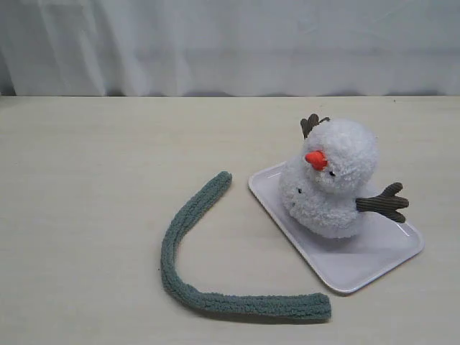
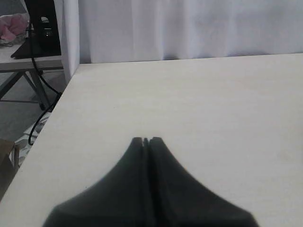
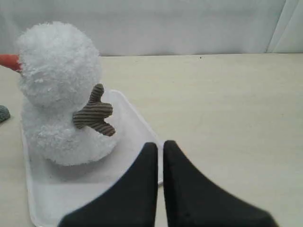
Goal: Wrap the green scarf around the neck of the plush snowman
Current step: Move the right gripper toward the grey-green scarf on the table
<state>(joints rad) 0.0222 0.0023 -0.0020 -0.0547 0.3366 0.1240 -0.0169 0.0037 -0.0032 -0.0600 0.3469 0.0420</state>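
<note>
Pale table; white tray holds the plush snowman; green scarf lies curved on the table just beside the tray; left gripper and right gripper both pressed together, empty.

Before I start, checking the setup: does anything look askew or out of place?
Only mildly: the white tray under the plush snowman lies skewed to the table edge, and the green scarf lies bent beside it.

I see soft, even, fairly bright light across the table, with no glare. Only faint shadows hug the green scarf and the white tray. Up close, the left end effector and right end effector blur, dark and unfocused.
</note>
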